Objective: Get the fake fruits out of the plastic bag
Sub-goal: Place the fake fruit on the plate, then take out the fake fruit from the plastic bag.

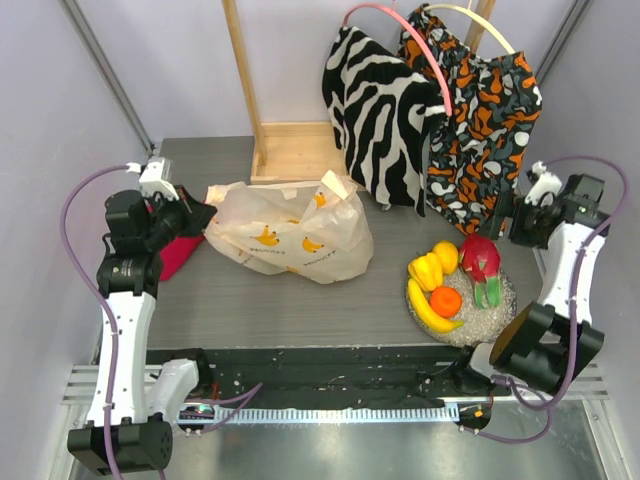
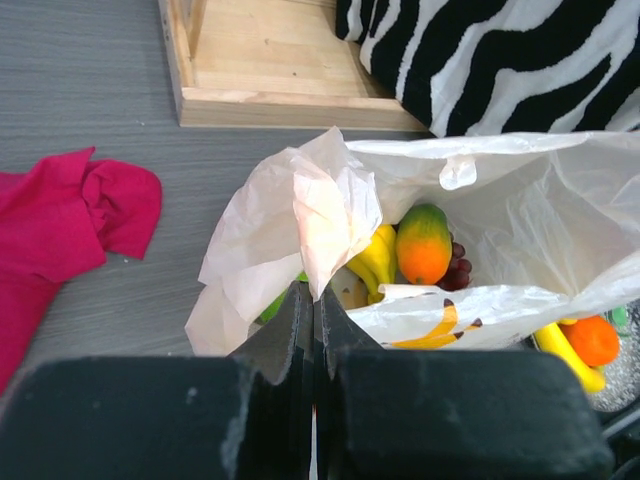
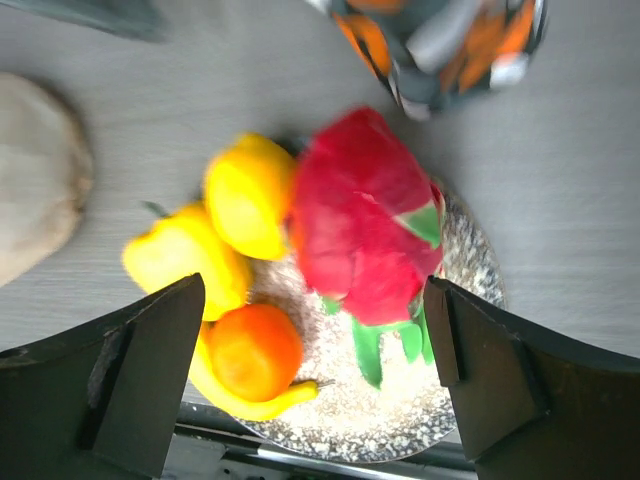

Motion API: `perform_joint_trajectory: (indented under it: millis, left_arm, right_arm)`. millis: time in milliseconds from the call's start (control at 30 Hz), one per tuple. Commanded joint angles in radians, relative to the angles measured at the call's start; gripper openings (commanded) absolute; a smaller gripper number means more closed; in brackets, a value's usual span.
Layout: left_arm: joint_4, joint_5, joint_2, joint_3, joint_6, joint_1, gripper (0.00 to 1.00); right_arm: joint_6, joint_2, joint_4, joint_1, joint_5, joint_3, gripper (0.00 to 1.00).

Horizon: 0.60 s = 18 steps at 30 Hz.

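The plastic bag [image 1: 290,235], thin crinkled translucent cream film with a small yellow print, lies slumped left of centre on the grey wood-grain desk [image 1: 280,310]. The left fingers [image 2: 285,335] are pressed together on a fold of its left rim. Only the left wrist view looks into the mouth: a glossy orange-green mango [image 2: 423,243], yellow bananas [image 2: 375,258], a dark grape bunch [image 2: 458,272] and a sliver of green fruit [image 2: 272,306].

To the right, a glittery silver round plate [image 1: 497,303] carries a red dragon fruit [image 1: 480,260], orange [image 1: 446,301], yellow pepper [image 1: 425,270], lemon [image 1: 446,256] and banana [image 1: 430,315]. The right fingers [image 3: 140,370] hang spread wide above it, holding nothing; their own view is blurred.

A crumpled red cloth [image 2: 60,230] lies left of the bag. A wooden stand [image 1: 290,150] and a zebra-print fabric bag [image 1: 375,120] sit at the far side.
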Motion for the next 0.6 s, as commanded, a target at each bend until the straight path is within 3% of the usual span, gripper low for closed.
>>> perform_joint_trajectory:
  millis: [0,133,233,267,300,367,400,567]
  left_arm:
    - [-0.040,0.058,-0.037,-0.003,-0.001,0.004,0.00]
    - [-0.093,0.049,-0.057,0.006,0.017,0.004,0.00]
    - [-0.134,0.055,-0.070,0.012,0.049,0.004,0.00]
    - [-0.155,0.056,-0.073,0.012,0.060,0.003,0.00]
    - [-0.172,0.059,-0.073,0.020,0.074,0.004,0.00]
    - [-0.220,0.076,-0.071,0.031,0.118,0.004,0.00]
    - [-0.238,0.082,-0.070,0.049,0.134,0.004,0.00]
    - [-0.372,0.098,-0.042,0.107,0.194,0.004,0.00]
  right_arm:
    - [-0.165,-0.084,-0.224,-0.002,-0.169,0.231,1.00]
    - [-0.368,-0.085,-0.445,0.010,-0.359,0.510,1.00]
    - [-0.281,-0.111,-0.429,0.142,-0.450,0.594,1.00]
    - [-0.187,-0.122,-0.286,0.209,-0.430,0.588,1.00]
    - [-0.054,-0.125,-0.218,0.404,-0.348,0.574,0.98]
    - [0.000,-0.099,-0.112,0.632,-0.248,0.586,0.95]
    - [0.020,-0.076,-0.091,0.805,-0.191,0.609,0.89]
    - [0.009,0.117,0.045,1.033,-0.092,0.722,0.69]
